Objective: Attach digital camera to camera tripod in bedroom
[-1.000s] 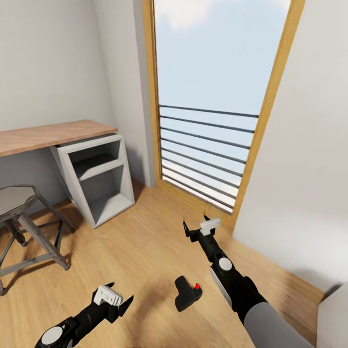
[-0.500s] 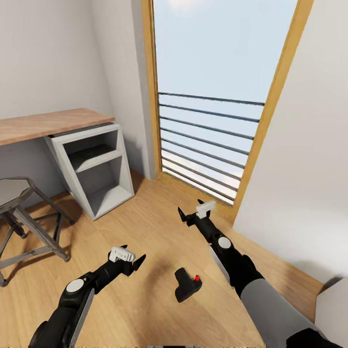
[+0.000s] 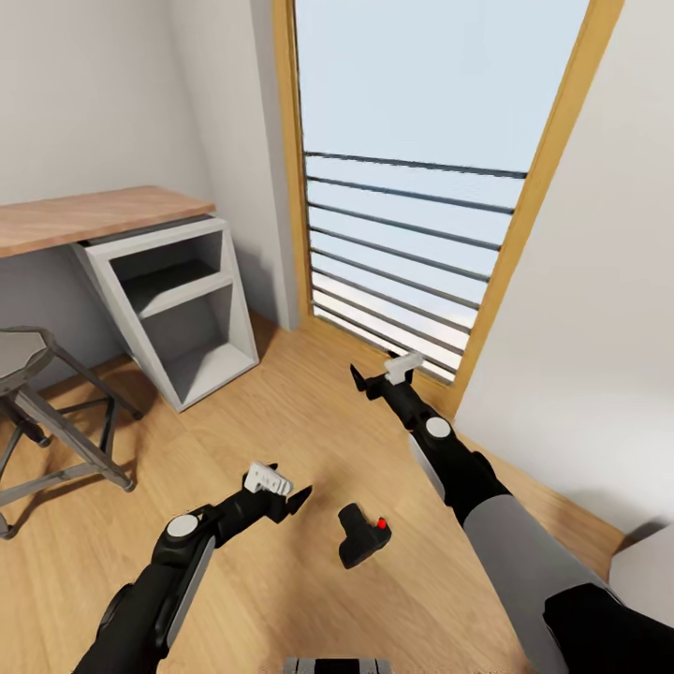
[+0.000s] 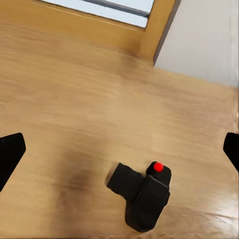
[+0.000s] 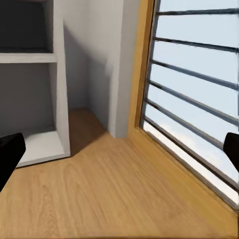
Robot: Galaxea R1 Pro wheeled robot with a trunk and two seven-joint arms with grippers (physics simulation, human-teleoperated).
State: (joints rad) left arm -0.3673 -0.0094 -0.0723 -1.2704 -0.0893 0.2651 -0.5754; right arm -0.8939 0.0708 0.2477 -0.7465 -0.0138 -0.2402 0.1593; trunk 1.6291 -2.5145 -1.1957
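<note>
The digital camera (image 3: 361, 537) is a small black body with a red button, lying on the wood floor between my arms. In the left wrist view the digital camera (image 4: 143, 195) lies on the floor ahead of the fingers, a short way off. My left gripper (image 3: 288, 483) hovers open just left of it, not touching. My right gripper (image 3: 382, 371) is open and empty, held out farther ahead toward the window's bottom edge. Its dark fingertips (image 5: 10, 152) stand wide apart at the edges of the right wrist view. The camera tripod is out of view.
A tall window (image 3: 412, 234) with horizontal bars and a wood frame is straight ahead. A grey open shelf unit (image 3: 178, 309) under a wood desk top (image 3: 94, 215) stands at the left, with a grey stool (image 3: 37, 412) nearer. A white wall (image 3: 599, 328) closes the right.
The head view has shifted. My left arm has reached forward, bringing its gripper closer to the digital camera. The right arm has stretched a little farther toward the window.
</note>
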